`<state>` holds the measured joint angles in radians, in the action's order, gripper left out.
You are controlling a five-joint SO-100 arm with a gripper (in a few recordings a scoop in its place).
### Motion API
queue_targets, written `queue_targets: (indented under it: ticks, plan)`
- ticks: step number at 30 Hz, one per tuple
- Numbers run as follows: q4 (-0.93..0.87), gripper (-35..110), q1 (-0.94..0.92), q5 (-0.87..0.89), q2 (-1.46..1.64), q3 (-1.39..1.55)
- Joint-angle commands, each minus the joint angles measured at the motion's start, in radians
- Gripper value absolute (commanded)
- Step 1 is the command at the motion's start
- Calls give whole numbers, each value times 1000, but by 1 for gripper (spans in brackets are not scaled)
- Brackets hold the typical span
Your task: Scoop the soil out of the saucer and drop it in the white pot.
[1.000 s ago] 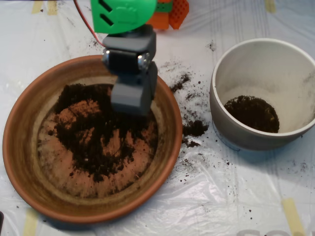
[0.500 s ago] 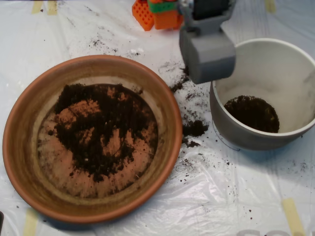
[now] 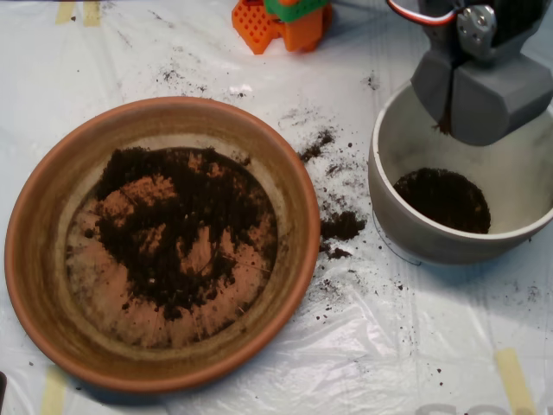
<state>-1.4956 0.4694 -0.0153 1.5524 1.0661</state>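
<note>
The grey clamshell scoop (image 3: 449,111) hangs over the upper rim of the white pot (image 3: 415,235), at the top right. Its two halves stand together, and a thin dark line of soil shows along their seam. A dark patch of soil (image 3: 442,199) lies on the pot's floor, below and slightly left of the scoop. The terracotta saucer (image 3: 34,207) sits at the left, with a spread heap of dark soil (image 3: 173,225) in its middle and bare clay around it.
Spilled soil crumbs (image 3: 343,226) lie on the plastic sheet between saucer and pot. Orange and green arm parts (image 3: 278,22) stand at the top edge. Yellow tape strips (image 3: 514,380) mark the sheet's corners.
The scoop has lifted out of the saucer and swung right, from over the saucer's upper part to above the pot's rim. The soil heap in the saucer looks unchanged over the last half second.
</note>
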Motion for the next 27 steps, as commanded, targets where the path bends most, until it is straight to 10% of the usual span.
queue_targets:
  ticks: [1, 27]
  plan:
    - [-8, 21, 28, -20, 14, -86]
    - [130, 32, 12, -57, 313, 328]
